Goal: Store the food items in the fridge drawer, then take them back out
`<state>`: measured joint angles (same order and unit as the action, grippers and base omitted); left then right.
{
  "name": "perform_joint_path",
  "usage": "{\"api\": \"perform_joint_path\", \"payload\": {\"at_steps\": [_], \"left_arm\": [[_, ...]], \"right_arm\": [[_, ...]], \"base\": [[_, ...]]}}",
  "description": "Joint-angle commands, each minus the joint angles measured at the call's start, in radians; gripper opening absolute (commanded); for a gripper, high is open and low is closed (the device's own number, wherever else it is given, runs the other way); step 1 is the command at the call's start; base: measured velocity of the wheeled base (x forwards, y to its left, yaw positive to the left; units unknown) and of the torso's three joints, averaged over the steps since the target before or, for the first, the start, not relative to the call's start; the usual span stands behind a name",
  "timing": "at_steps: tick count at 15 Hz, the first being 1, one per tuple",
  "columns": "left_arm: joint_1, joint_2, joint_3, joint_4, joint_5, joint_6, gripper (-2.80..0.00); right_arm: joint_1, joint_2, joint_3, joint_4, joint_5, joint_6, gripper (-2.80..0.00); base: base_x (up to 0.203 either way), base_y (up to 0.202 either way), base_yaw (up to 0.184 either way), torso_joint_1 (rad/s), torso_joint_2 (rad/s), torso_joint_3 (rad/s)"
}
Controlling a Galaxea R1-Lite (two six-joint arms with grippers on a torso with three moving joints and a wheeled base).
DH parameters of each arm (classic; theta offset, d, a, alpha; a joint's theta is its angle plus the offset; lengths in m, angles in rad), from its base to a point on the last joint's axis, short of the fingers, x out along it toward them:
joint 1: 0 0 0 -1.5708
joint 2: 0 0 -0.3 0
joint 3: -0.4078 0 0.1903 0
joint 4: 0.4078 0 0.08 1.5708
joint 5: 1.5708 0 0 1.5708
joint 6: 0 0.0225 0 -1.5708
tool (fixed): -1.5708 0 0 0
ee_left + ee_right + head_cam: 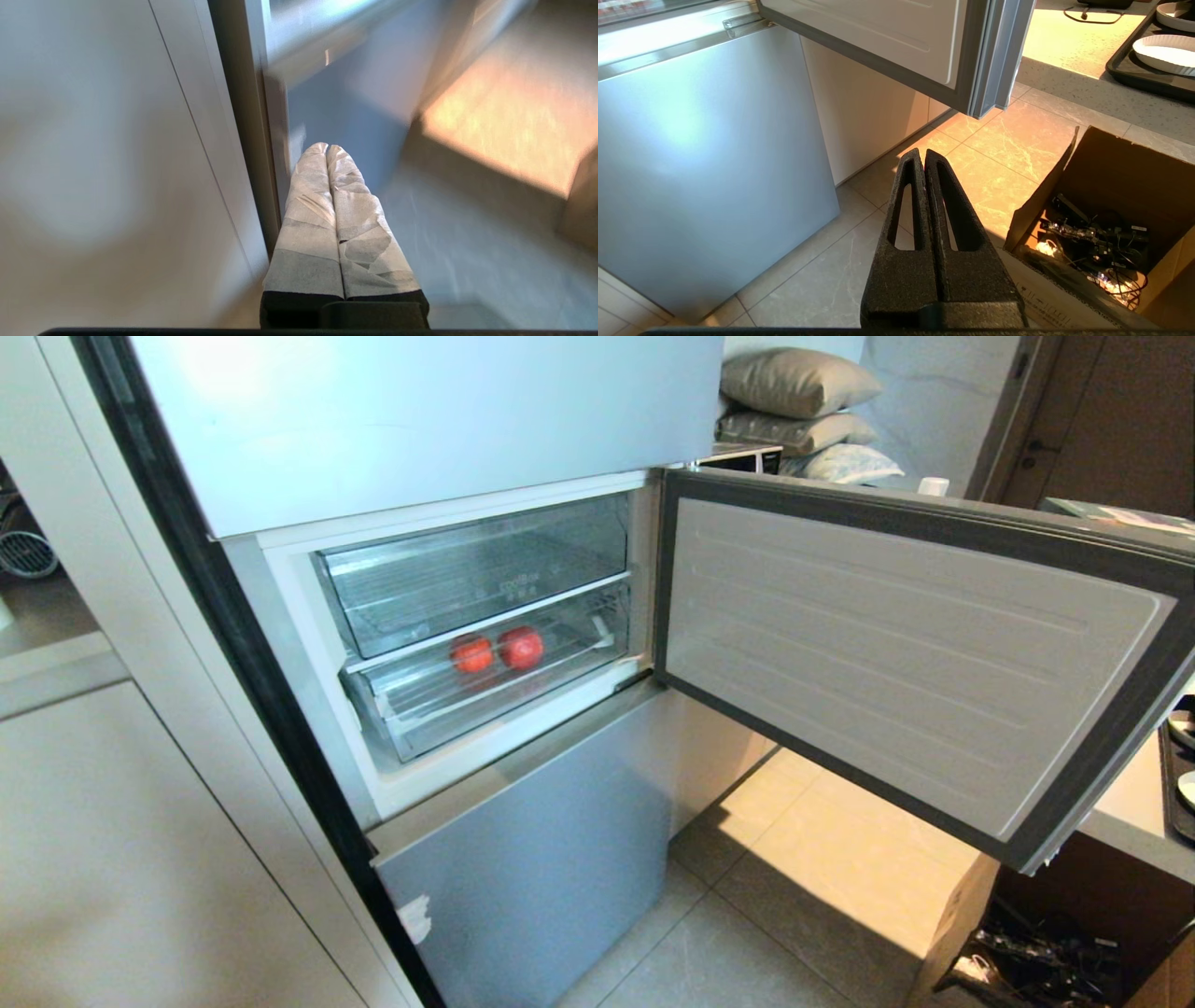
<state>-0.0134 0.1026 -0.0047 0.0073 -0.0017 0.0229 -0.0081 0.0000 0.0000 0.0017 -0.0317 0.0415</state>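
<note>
Two round red food items (473,653) (521,647) lie side by side in the clear fridge drawer (439,705), the lower of two in the open compartment, seen in the head view. Neither arm shows in that view. My left gripper (326,148), its fingers wrapped in white tape, is shut on nothing and hangs low beside the fridge's dark side edge (243,126). My right gripper (923,155), black with slotted fingers, is shut and empty above the tiled floor (990,154), below the open fridge door (896,42).
The fridge door (915,653) swings wide open to the right. A clear upper drawer (476,569) sits above the one with the fruit. The closed grey lower door (532,859) is beneath. A cardboard box of cables (1101,219) stands on the floor at the right, near a counter with trays (1157,56).
</note>
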Motion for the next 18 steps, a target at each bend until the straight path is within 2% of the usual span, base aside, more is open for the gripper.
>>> {"api": "perform_joint_path", "payload": {"at_steps": [1,6,18], "left_arm": [[0.01,-0.11,0.005,-0.004,-0.001,-0.009,-2.8],[0.012,-0.103,0.006,-0.007,-0.001,-0.018,-2.8],[0.012,-0.102,0.006,-0.007,-0.001,-0.018,-2.8]], "right_arm": [[0.0,0.0,0.0,0.0,-0.001,0.003,-2.8],[0.0,0.0,0.0,0.0,-0.001,0.003,-2.8],[0.0,0.0,0.0,0.0,-0.001,0.004,-2.8]], "base": [[0.0,0.0,0.0,0.0,0.0,0.0],[-0.002,-0.001,0.034,0.0,0.0,0.001],[0.001,-0.007,0.176,0.002,0.0,0.004]]}}
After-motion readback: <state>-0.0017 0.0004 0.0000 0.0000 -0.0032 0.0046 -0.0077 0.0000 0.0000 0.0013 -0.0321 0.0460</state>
